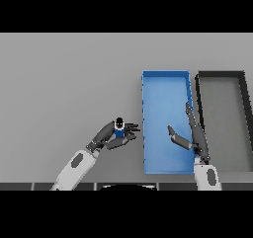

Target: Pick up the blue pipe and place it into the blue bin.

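1. Nearest me, my right hand [190,136] hangs over the blue bin [165,79], fingers straight and spread.
2. Just left of the bin, my left hand [112,136] curls around the blue pipe [119,130].
3. Right of the bin sits a black bin [221,74].

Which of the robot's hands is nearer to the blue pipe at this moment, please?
Left. The left hand is curled around the blue pipe, left of the blue bin. The right hand hovers open over the bin, apart from the pipe.
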